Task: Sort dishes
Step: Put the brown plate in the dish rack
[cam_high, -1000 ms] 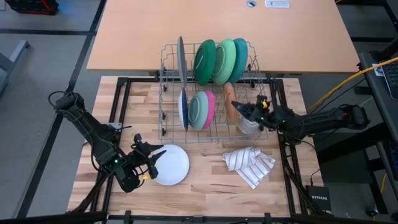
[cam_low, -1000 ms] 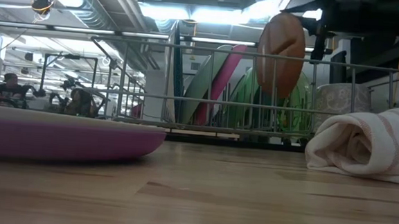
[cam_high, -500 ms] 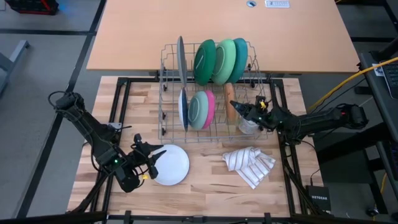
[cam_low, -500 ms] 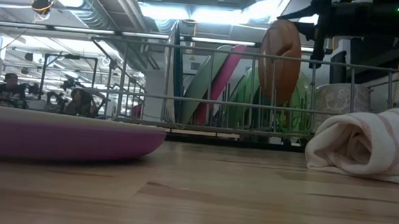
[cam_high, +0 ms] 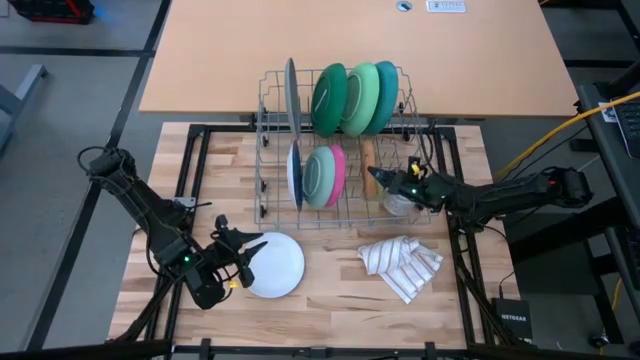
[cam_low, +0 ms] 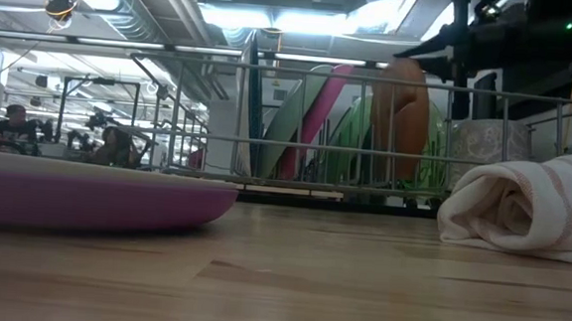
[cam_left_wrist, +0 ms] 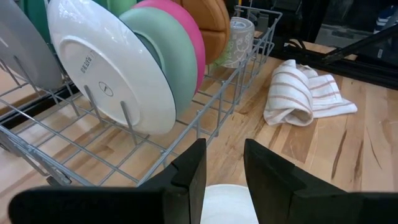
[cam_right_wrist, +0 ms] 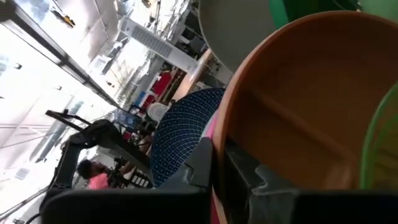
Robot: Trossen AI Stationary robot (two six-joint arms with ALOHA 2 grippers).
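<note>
A wire dish rack (cam_high: 270,205) holds grey, dark green, light green and teal dishes on edge in its far row. In its near row stand a white plate (cam_left_wrist: 112,68), a light green one and a pink one. My right gripper (cam_high: 376,178) is shut on a brown dish (cam_high: 368,152) standing beside the pink one inside the rack. A white plate (cam_high: 279,265) lies flat on the table in front of the rack. My left gripper (cam_high: 253,256) hangs open over its left rim, touching nothing. My right gripper pinches the brown dish's rim (cam_right_wrist: 227,134) near its top, one finger (cam_right_wrist: 202,165) on the outer side and one in the hollow. The fingers come about level from the table's right. The dish stands on edge, low between the rack wires (cam_low: 403,118); whether it rests on the rack floor is unclear.
A striped white cloth (cam_high: 401,266) lies bunched on the table to the right of the white plate. A grey-white patterned cup (cam_left_wrist: 240,40) stands in the rack's right end, under my right gripper. Bare wood lies along the table's near edge.
My right gripper has sunk and tipped level, carrying the brown dish down from above the rack's top rail in between the wires. The dish now stands more nearly on edge beside the pink dish.
</note>
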